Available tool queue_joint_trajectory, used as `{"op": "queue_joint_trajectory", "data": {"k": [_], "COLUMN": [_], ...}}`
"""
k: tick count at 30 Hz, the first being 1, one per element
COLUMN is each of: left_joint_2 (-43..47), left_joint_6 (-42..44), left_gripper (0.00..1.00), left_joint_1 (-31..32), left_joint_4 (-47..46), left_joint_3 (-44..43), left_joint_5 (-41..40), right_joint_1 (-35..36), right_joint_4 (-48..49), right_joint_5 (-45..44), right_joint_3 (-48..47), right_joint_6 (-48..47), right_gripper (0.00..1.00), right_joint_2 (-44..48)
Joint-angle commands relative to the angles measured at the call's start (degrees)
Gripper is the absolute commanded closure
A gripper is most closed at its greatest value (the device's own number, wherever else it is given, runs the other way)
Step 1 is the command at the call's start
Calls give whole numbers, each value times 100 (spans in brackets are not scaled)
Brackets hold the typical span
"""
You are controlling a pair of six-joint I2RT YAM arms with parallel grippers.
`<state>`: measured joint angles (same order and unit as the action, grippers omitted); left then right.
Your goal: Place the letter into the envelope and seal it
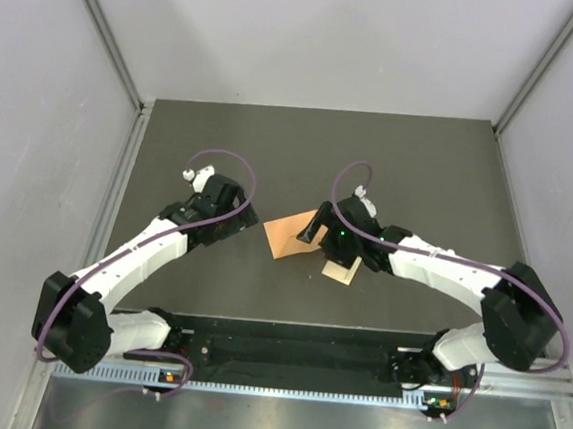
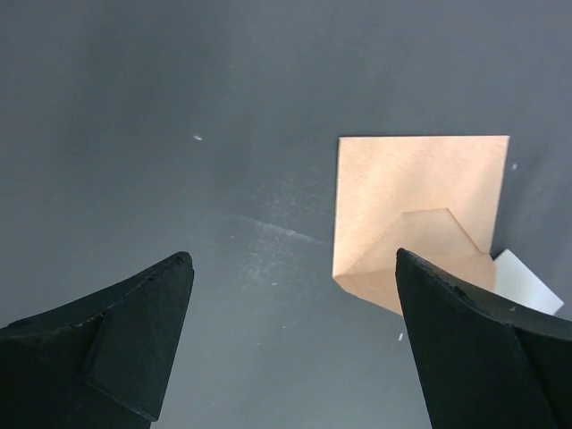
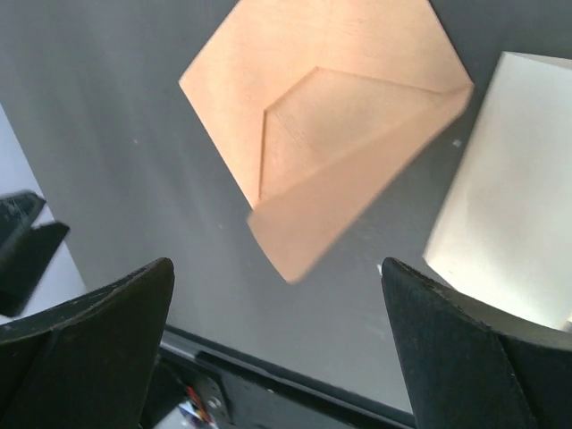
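The orange envelope [image 1: 288, 237] lies on the dark table at mid-centre with its pointed flap lifted; it also shows in the left wrist view [image 2: 416, 192] and the right wrist view [image 3: 326, 107]. The pale cream letter [image 1: 342, 271] lies flat just right of it, partly under my right arm; a corner shows in the left wrist view [image 2: 527, 281] and more in the right wrist view [image 3: 509, 188]. My left gripper [image 1: 242, 221] [image 2: 293, 257] is open and empty, left of the envelope. My right gripper [image 1: 314, 227] [image 3: 277, 264] is open and empty, above the envelope's right edge.
A black rail [image 1: 295, 351] runs along the near table edge and shows in the right wrist view [image 3: 268, 393]. Pale walls [image 1: 65, 105] close in the left, right and back of the dark table [image 1: 420, 176].
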<state>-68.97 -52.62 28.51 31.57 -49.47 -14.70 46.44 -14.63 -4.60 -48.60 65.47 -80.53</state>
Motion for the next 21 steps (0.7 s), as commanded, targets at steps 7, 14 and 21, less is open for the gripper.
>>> {"op": "queue_joint_trajectory", "data": {"k": [7, 14, 21], "left_joint_2": [173, 217, 235], "left_joint_6": [629, 850, 938], "left_gripper": [1, 1, 1], "left_joint_1": [-548, -777, -1005], "left_joint_4": [-72, -195, -380], "left_joint_3": [104, 148, 324], "left_joint_5": [142, 283, 599], "right_joint_1": [67, 67, -221], "right_joint_4": [496, 568, -337], "right_joint_5": [3, -23, 642], "right_joint_3": [-370, -703, -1861], "right_joint_6": [853, 292, -2282], "right_gripper": [24, 92, 100], "right_joint_2": [-1184, -1290, -1500]}}
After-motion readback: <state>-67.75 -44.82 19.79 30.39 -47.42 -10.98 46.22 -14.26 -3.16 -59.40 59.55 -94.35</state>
